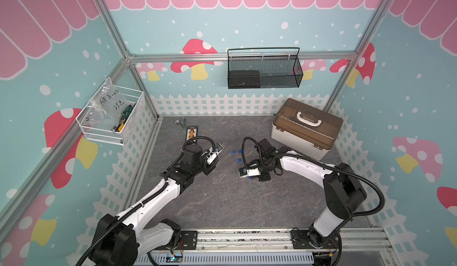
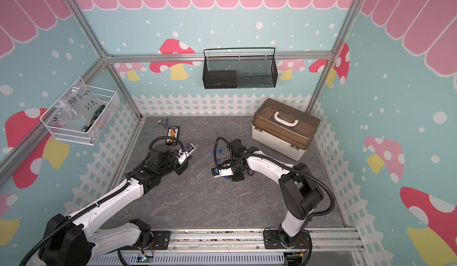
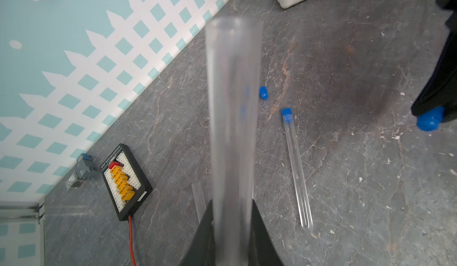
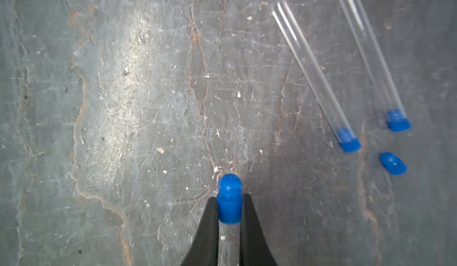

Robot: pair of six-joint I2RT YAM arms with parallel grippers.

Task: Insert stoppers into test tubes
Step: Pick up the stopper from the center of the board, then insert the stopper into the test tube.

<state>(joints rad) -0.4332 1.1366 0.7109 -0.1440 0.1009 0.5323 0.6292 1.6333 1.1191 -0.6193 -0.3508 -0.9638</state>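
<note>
My left gripper (image 3: 232, 203) is shut on a clear test tube (image 3: 233, 104), which sticks out from the jaws with its open mouth away from me. In both top views this gripper (image 1: 218, 149) (image 2: 191, 149) hangs over the table's left middle. My right gripper (image 4: 230, 198) (image 1: 241, 174) is shut on a blue stopper (image 4: 230, 200) just above the grey table, domed end outward. Two more test tubes (image 4: 311, 66) (image 4: 368, 49) lie between the arms, each with a stopper (image 4: 348, 141) (image 4: 397, 121) in its mouth. One loose stopper (image 4: 393, 163) (image 3: 263, 92) lies beside them.
A brown-lidded storage box (image 1: 306, 128) stands at the back right. A black connector board (image 1: 192, 133) with a red wire lies behind the left gripper, with a small grey part (image 1: 181, 121) near the back wall. A black mesh basket (image 1: 264, 69) and a white wire basket (image 1: 111, 116) hang on the walls.
</note>
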